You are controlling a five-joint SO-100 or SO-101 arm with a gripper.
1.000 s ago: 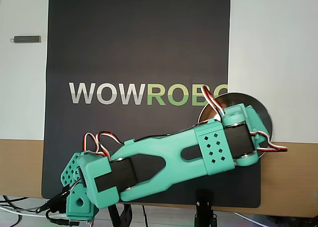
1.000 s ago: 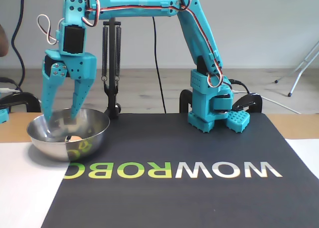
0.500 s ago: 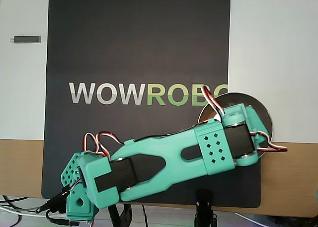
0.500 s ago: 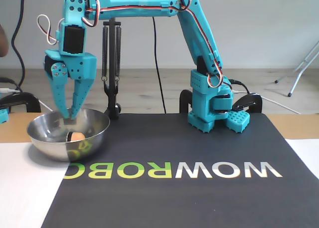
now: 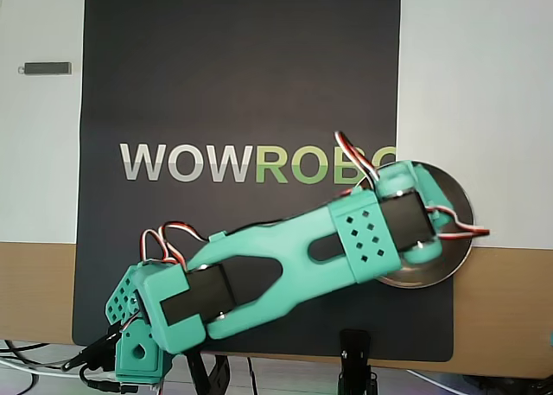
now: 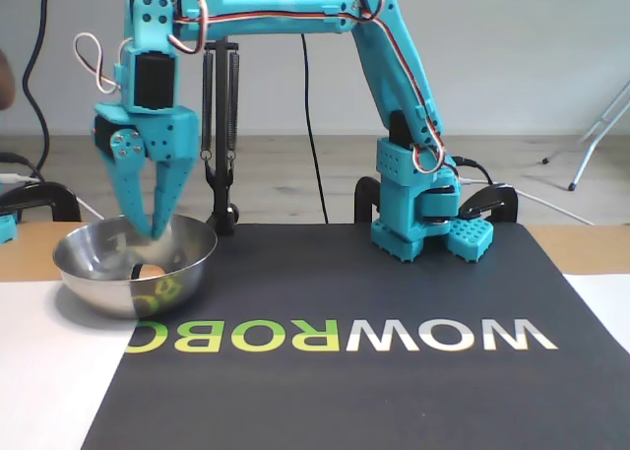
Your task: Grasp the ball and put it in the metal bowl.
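Placed. Ball (image 6: 150, 270) resting inside the metal bowl (image 6: 89, 277) in the fixed view, low on the inner floor toward the near-right wall, only its peach top peeking over the rim. Bowl sitting at the left of that view, straddling the edge of the dark WOWROBO mat (image 6: 394, 371) and the white sheet (image 6: 49, 371) beside it. Gripper (image 6: 153, 230) hanging point-down just above the bowl's middle, fingertips brought together or nearly so, clasping nothing; ball lying free below and slightly nearer the camera, apart from the tips.

From overhead, little help: teal forearm (image 5: 285, 265) stretched across the bowl (image 5: 454, 257) at the right edge of the mat, hiding most of the bowl's hollow and the ball altogether. Whether the tips touch the far inner wall of the bowl, hard to say from either view.

Step in hand, judged from the layout: release done, drop-off complete, only withdrawal left. Next move calling for a straight lift clear of the rim before any swing toward the base, so as not to clip the bowl's wall and shove it or jolt the ball out. Smooth steel on a smooth mat likely to slide at a light knock.
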